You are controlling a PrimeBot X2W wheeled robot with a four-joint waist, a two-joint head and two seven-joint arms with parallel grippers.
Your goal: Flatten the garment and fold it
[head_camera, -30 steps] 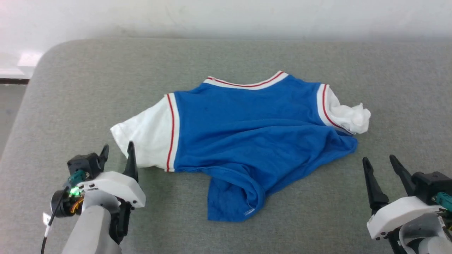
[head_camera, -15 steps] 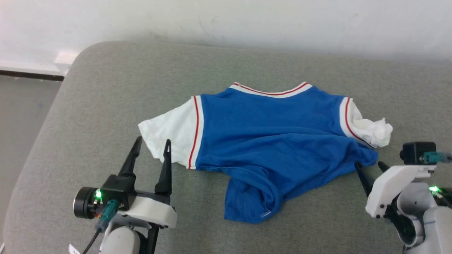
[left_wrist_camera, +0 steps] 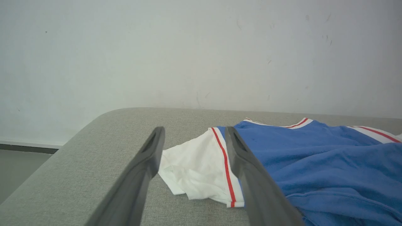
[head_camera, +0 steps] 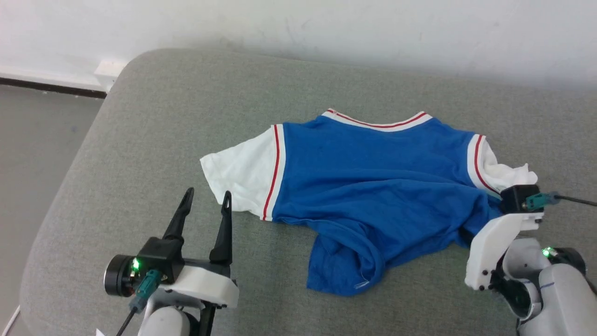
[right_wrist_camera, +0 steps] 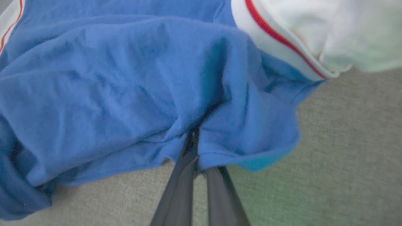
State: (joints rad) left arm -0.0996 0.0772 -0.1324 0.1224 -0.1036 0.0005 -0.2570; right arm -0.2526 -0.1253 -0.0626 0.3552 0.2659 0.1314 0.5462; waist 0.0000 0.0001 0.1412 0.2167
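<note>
The rumpled garment [head_camera: 373, 186] lies mid-cushion [head_camera: 149, 121]; the right gripper [right_wrist_camera: 195, 138] is pinched tight on its blue edge, while the left gripper [head_camera: 208, 193] hovers, fingers spread, just short of the white sleeve [head_camera: 238, 172]. Best play looks like this: left takes a matching grip, then both draw apart low and evenly so the bunched cloth slides flat.

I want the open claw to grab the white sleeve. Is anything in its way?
Nothing visible is. The garment's white sleeve lies right ahead of the open left gripper, flat on the grey cushion.
</note>
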